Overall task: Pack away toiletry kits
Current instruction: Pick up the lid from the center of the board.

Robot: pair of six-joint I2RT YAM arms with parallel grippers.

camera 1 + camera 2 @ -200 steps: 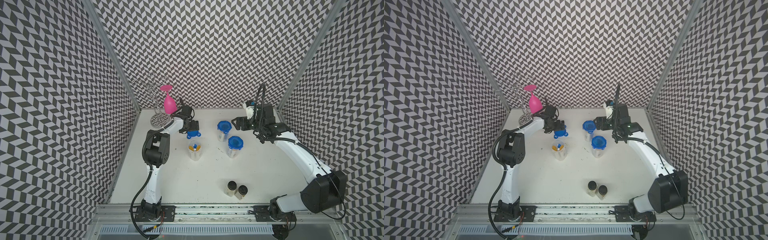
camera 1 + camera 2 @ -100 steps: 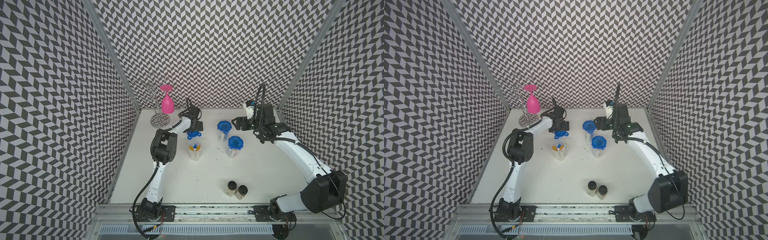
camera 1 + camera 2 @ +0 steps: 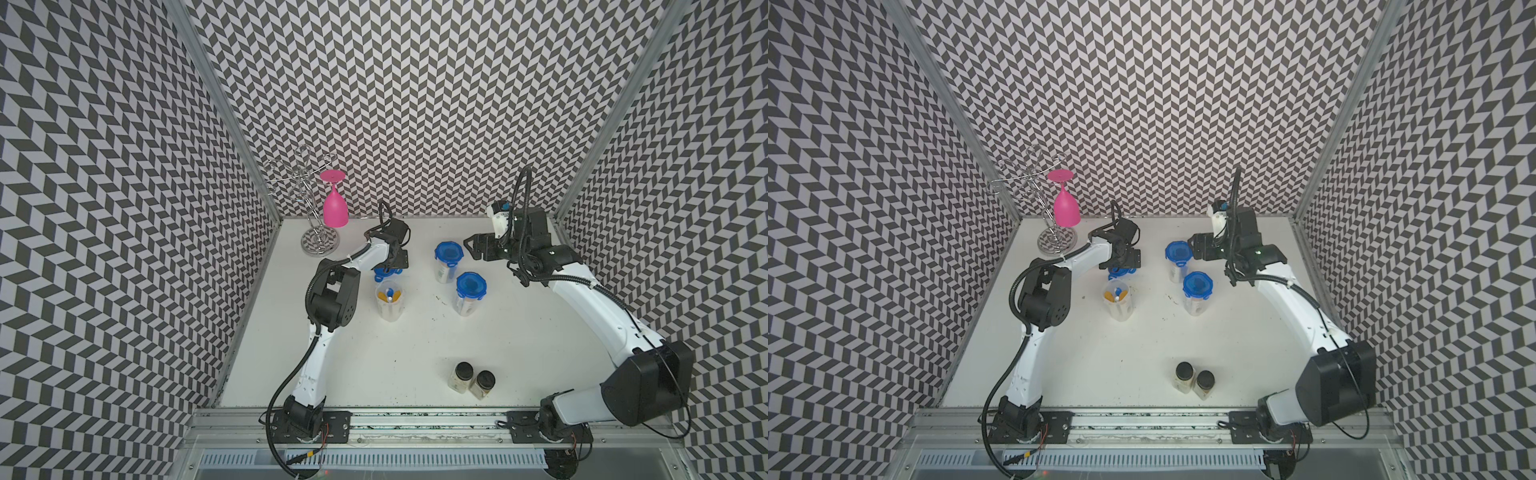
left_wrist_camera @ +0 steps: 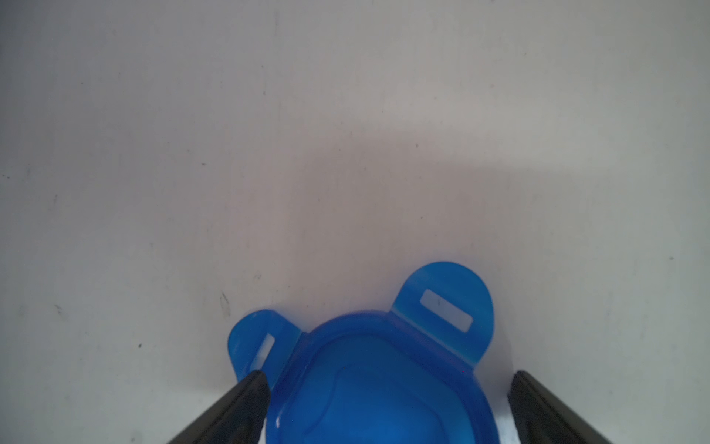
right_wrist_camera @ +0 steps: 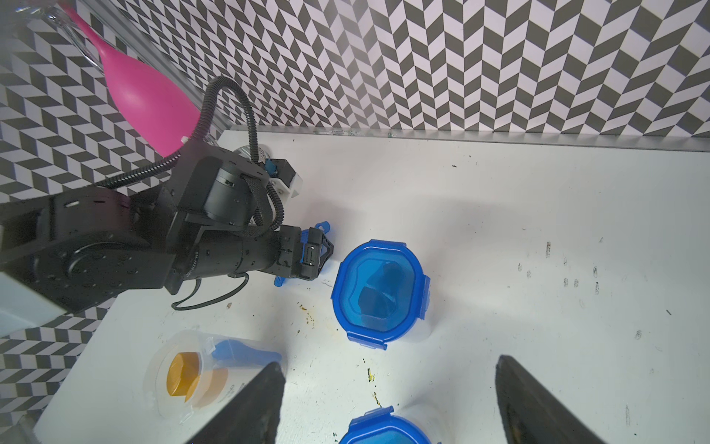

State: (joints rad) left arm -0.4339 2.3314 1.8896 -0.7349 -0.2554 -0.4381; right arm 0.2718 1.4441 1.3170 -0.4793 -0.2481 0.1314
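Observation:
A loose blue lid [image 4: 369,365] lies flat on the white table [image 3: 415,353]. My left gripper [image 4: 386,384] is open, with one finger on each side of the lid. In both top views this gripper [image 3: 397,266] [image 3: 1128,264] hangs just over the lid [image 3: 384,274]. Just in front of it, an open clear tub [image 3: 389,299] holds a gold-capped bottle [image 5: 182,374] and a blue toothbrush [image 5: 246,351]. Two more tubs with blue lids on [image 3: 449,255] [image 3: 471,291] stand to the right. My right gripper [image 5: 389,363] is open and empty, beside the farther lidded tub [image 5: 380,288].
A pink wine glass [image 3: 335,208] hangs upside down on a wire rack [image 3: 316,241] in the back left corner. Two black-capped jars [image 3: 462,376] [image 3: 482,384] stand near the front edge. Patterned walls close in the table on three sides.
My left arm has swung its elbow to the right and brought its gripper down over the loose blue lid. The right arm has not moved.

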